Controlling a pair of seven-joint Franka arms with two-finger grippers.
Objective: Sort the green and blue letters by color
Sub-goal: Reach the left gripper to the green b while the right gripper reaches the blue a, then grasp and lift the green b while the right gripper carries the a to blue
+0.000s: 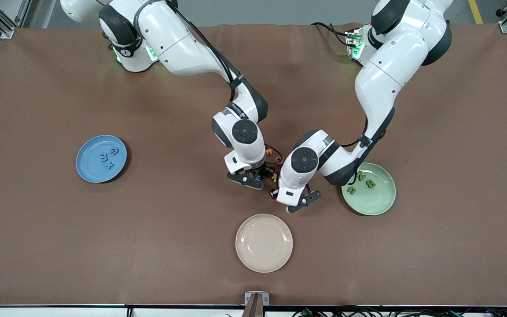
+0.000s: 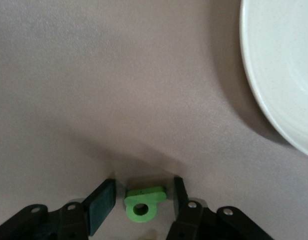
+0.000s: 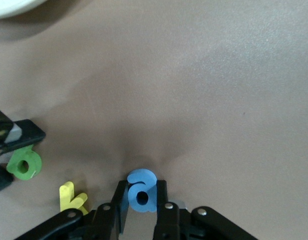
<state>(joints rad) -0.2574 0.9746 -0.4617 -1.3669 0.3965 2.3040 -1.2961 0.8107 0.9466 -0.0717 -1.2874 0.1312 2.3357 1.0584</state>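
Observation:
A blue letter a (image 3: 142, 194) stands on the mat with my right gripper (image 3: 142, 187) shut on it, low at the middle of the table (image 1: 247, 178). Beside it my left gripper (image 2: 144, 192) is down at the mat (image 1: 299, 203), jaws open either side of a green 6-shaped letter (image 2: 142, 206), a small gap on each side. The blue plate (image 1: 87, 169) toward the right arm's end holds three blue letters (image 1: 109, 158). Three green letters (image 1: 361, 183) lie on the green plate (image 1: 381, 204) toward the left arm's end.
A bare beige plate (image 1: 263, 242) lies nearer the front camera than both grippers. A yellow letter (image 3: 71, 197) lies beside the right gripper, and orange and red letters (image 1: 274, 155) sit between the two hands. Both wrists crowd close together.

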